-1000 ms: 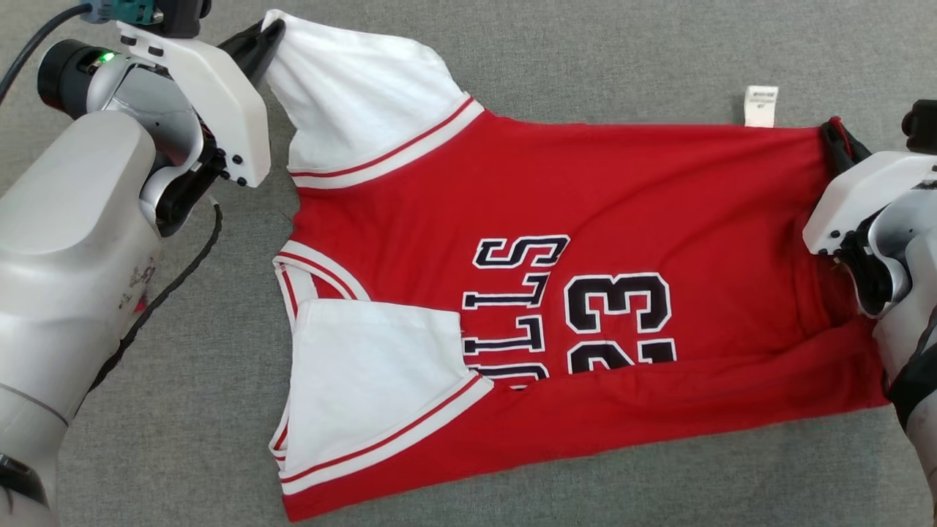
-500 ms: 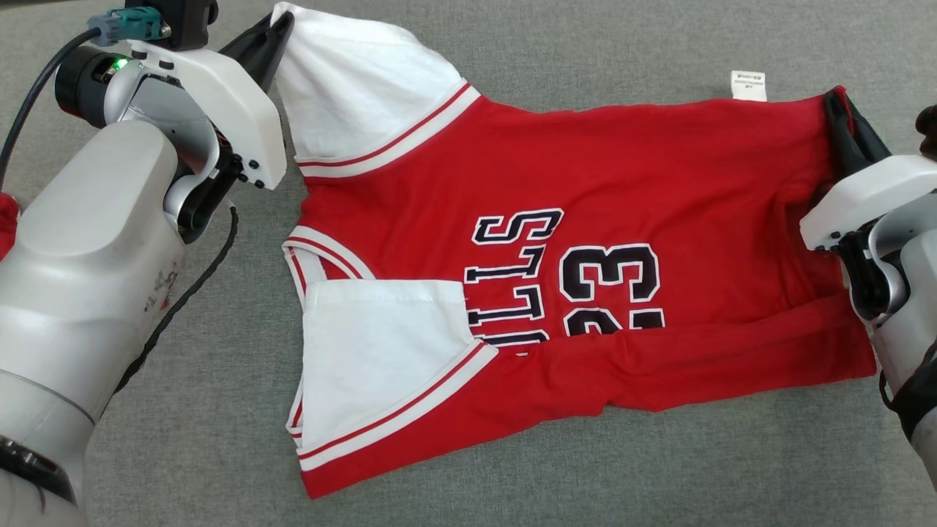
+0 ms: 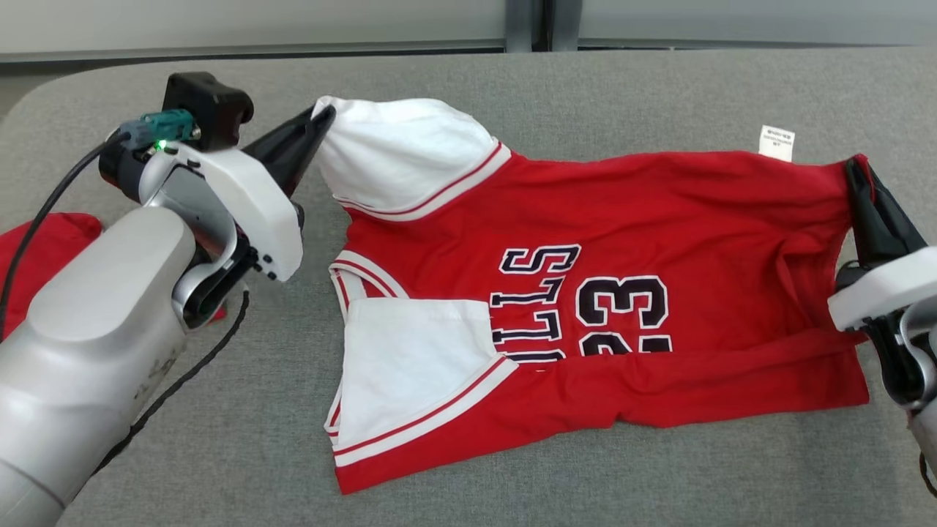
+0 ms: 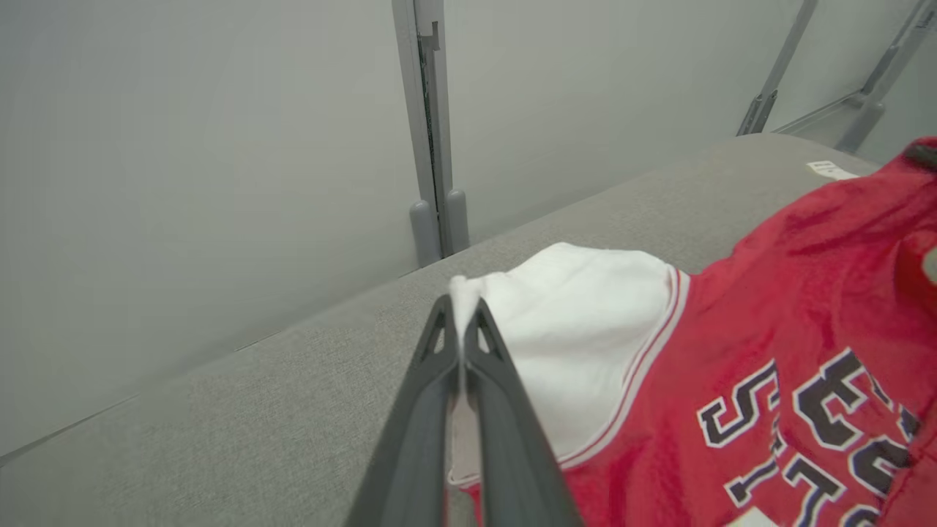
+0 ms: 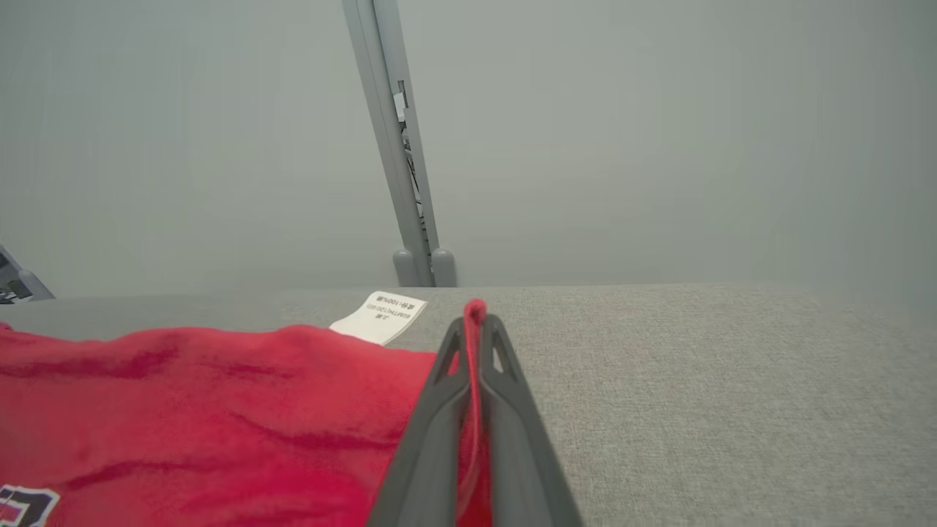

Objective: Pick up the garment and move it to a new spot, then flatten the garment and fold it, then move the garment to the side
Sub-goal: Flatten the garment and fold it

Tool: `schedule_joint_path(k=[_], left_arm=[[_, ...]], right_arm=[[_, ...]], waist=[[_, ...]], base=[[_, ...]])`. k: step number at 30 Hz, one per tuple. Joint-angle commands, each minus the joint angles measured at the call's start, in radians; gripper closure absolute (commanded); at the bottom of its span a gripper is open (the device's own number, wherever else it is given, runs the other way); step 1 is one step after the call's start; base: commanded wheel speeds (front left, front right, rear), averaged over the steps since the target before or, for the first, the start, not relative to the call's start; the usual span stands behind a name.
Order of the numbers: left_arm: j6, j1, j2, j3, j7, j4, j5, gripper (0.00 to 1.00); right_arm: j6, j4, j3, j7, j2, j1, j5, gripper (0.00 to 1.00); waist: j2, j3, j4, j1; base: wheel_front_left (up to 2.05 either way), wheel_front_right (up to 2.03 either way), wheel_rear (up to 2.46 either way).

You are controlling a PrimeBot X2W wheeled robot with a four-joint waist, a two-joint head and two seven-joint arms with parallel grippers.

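Note:
The garment (image 3: 644,219) is a red jersey with white sleeves and dark lettering, spread sideways on the grey table (image 3: 219,454). Its near long edge is folded up over the lower part of the number. My left gripper (image 3: 322,121) is shut on the tip of the far white sleeve (image 4: 578,315), which it holds raised. At the far right corner of the hem, my right gripper (image 3: 856,170) is shut on the red cloth (image 5: 219,410). In the wrist views the pinched cloth shows between the left fingers (image 4: 439,359) and the right fingers (image 5: 498,351).
A white care label (image 3: 776,142) sticks out from the far hem. Another piece of red cloth (image 3: 36,256) lies at the left table edge behind my left arm. A grey wall with a vertical post (image 3: 523,22) runs beyond the table's far edge.
The head camera has tilted up, so the far table edge and wall now show. Both grippers keep their hold, and the garment sits further from the near table edge.

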State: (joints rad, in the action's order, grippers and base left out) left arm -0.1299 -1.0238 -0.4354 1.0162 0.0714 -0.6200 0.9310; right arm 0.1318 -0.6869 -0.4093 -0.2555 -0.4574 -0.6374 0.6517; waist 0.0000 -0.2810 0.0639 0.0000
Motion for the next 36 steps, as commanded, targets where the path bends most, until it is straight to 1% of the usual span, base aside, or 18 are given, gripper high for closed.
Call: schedule_joint_path(k=[1, 6, 7, 8, 12, 17, 21, 26, 36], left_arm=[[0.0, 0.042, -0.033, 0.009, -0.008, 0.055, 0.012, 1.0], [0.009, 0.135, -0.124, 0.045, -0.058, 0.23, 0.024, 1.0], [0.009, 0.135, -0.124, 0.045, -0.058, 0.23, 0.024, 1.0], [0.012, 0.154, -0.144, 0.049, -0.07, 0.266, 0.028, 1.0], [0.041, 0.215, -0.218, 0.072, -0.12, 0.392, 0.04, 1.0], [0.058, 0.274, -0.28, 0.105, -0.183, 0.512, 0.061, 1.0], [0.049, 0.309, -0.307, 0.135, -0.225, 0.576, 0.081, 1.0], [0.036, 0.333, -0.337, 0.171, -0.278, 0.614, 0.096, 1.0], [0.03, 0.385, -0.347, 0.215, -0.339, 0.63, 0.117, 1.0]], right_arm=[[-0.002, 0.037, -0.01, -0.007, -0.027, 0.05, 0.034, 1.0], [-0.002, 0.109, -0.039, -0.01, -0.098, 0.153, 0.104, 1.0], [-0.002, 0.109, -0.039, -0.01, -0.098, 0.153, 0.104, 1.0], [-0.002, 0.115, -0.043, -0.006, -0.113, 0.171, 0.119, 1.0], [-0.002, 0.139, -0.07, 0.027, -0.165, 0.226, 0.159, 1.0], [-0.002, 0.168, -0.111, 0.088, -0.215, 0.269, 0.205, 1.0], [-0.002, 0.19, -0.149, 0.123, -0.246, 0.286, 0.217, 1.0], [-0.002, 0.209, -0.192, 0.18, -0.266, 0.3, 0.251, 1.0], [-0.002, 0.265, -0.255, 0.297, -0.316, 0.345, 0.345, 1.0]], waist=[[0.0, 0.039, 0.024, 0.0], [0.0, 0.087, 0.046, 0.0], [0.0, 0.087, 0.046, 0.0], [0.0, 0.094, 0.049, 0.0], [0.0, 0.119, 0.06, 0.0], [0.0, 0.14, 0.065, 0.0], [0.0, 0.146, 0.061, 0.0], [0.0, 0.151, 0.05, 0.0], [0.0, 0.166, 0.023, 0.0]], base=[[0.0, 0.0, 0.0], [0.0, 0.0, 0.0], [0.0, 0.0, 0.0], [0.0, 0.0, 0.0], [0.0, 0.0, 0.0], [0.0, 0.0, 0.0], [0.0, 0.0, 0.0], [0.0, 0.0, 0.0], [0.0, 0.0, 0.0]])
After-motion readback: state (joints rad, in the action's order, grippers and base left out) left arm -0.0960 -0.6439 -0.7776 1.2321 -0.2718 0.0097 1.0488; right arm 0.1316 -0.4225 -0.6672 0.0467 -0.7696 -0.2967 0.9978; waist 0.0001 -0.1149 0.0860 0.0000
